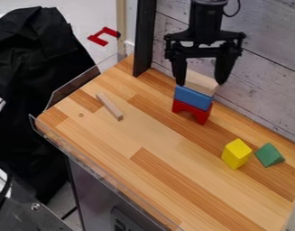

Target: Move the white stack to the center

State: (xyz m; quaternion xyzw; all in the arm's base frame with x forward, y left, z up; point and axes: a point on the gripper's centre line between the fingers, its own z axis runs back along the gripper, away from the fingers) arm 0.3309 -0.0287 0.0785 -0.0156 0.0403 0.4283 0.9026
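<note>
The black two-finger gripper (201,84) is released, fingers apart around the pale wooden block (202,81); touching, I cannot tell. This block tops the blue wooden block (193,97) and red wooden arch (191,111), near the grey plank wall (264,85). The transparent plastic rim (107,174) follows the table edge. White print marks the black cloth (35,58).

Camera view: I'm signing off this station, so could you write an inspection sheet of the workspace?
Surface: wood-strip table, clear guard along its near-left edge.
Job's things: pale block atop blue block, on red arch; stack near the wall.
Clutter: wooden stick at picture left; yellow block beside green block at right.
Gripper: black, at the stack's top.
Cables: black cable looping beside the arm's wrist.
Surroundings: white plank wall behind, black cloth at left.
</note>
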